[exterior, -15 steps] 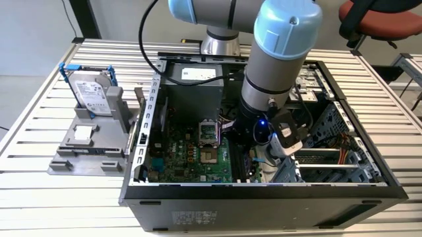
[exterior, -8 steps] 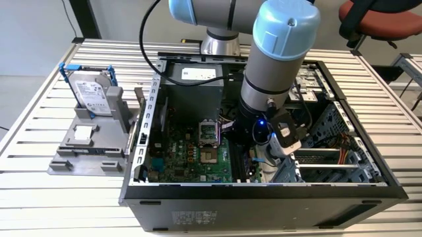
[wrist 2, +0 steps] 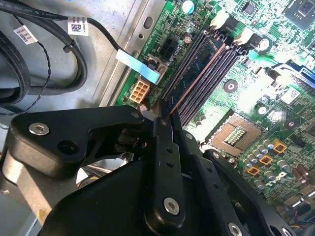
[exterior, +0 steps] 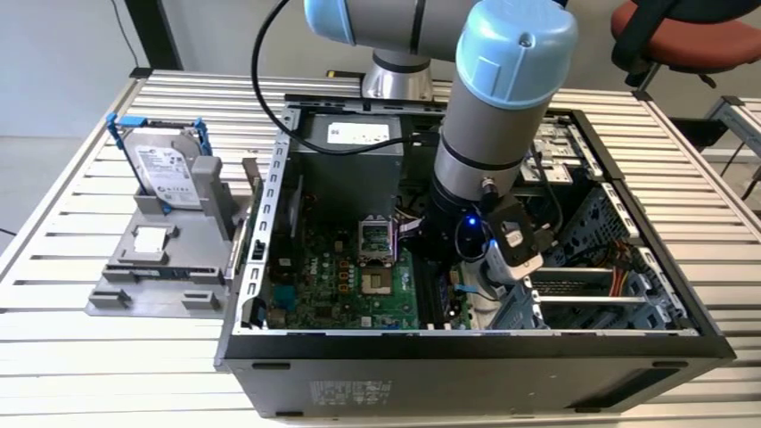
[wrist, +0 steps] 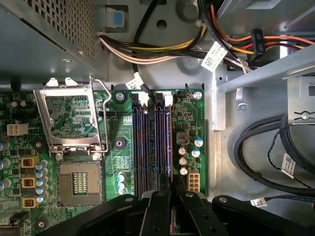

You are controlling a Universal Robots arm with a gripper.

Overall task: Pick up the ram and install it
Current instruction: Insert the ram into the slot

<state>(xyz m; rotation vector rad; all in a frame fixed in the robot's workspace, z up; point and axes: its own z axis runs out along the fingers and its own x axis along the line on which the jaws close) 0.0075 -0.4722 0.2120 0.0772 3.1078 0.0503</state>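
The ram [wrist 2: 204, 61] is a thin dark strip standing on edge along one of the long black slots [wrist 2: 216, 66] on the green motherboard. It runs from my fingertips toward the white latches at the slots' far end. In the first wrist view the ram [wrist: 170, 142] lies in the slot nearest the board's edge. My gripper [wrist 2: 167, 120] has its black fingers pressed together on the ram's near end, and in the first wrist view the gripper [wrist: 172, 179] stands directly over the slots. In the exterior view the gripper [exterior: 454, 272] reaches down inside the open computer case [exterior: 476, 343].
A CPU socket [wrist: 78, 184] with its raised metal frame [wrist: 71, 115] sits beside the slots. Thick black cables [wrist: 266, 147] and coloured wire bundles [wrist: 162, 49] lie past the board's edge. Outside the case, a silver hard drive [exterior: 167, 169] stands in a grey holder at the exterior view's left.
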